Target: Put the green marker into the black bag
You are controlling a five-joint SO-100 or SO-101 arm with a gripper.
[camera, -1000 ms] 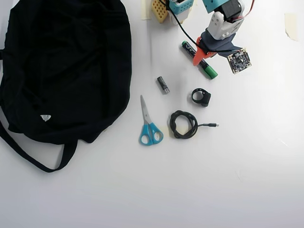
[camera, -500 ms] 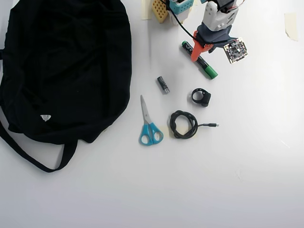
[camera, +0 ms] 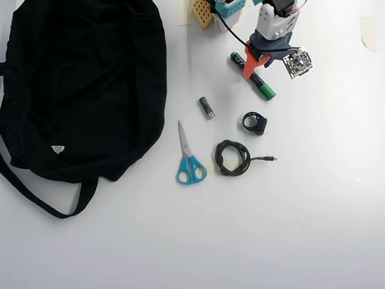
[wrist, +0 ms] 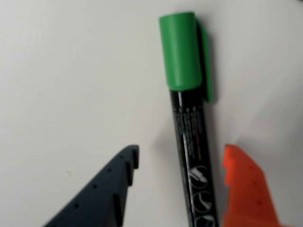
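Observation:
The green marker [wrist: 189,127] lies flat on the white table, a black barrel with white print and a bright green cap. In the wrist view my gripper [wrist: 182,149] is open and straddles the barrel, with the dark blue finger [wrist: 109,189] on the left and the orange finger [wrist: 244,189] on the right. Neither finger touches the barrel. In the overhead view the marker [camera: 266,92] lies at the top centre under my gripper [camera: 255,68], its cap pointing down-right. The black bag [camera: 84,78] fills the upper left, with its strap trailing toward the lower left.
In the overhead view, blue-handled scissors [camera: 189,159], a short grey-and-black cylinder [camera: 206,107], a coiled black cable [camera: 233,158] and a small black ring-shaped part [camera: 255,123] lie between the marker and the lower centre. The arm's base [camera: 222,8] is at the top edge.

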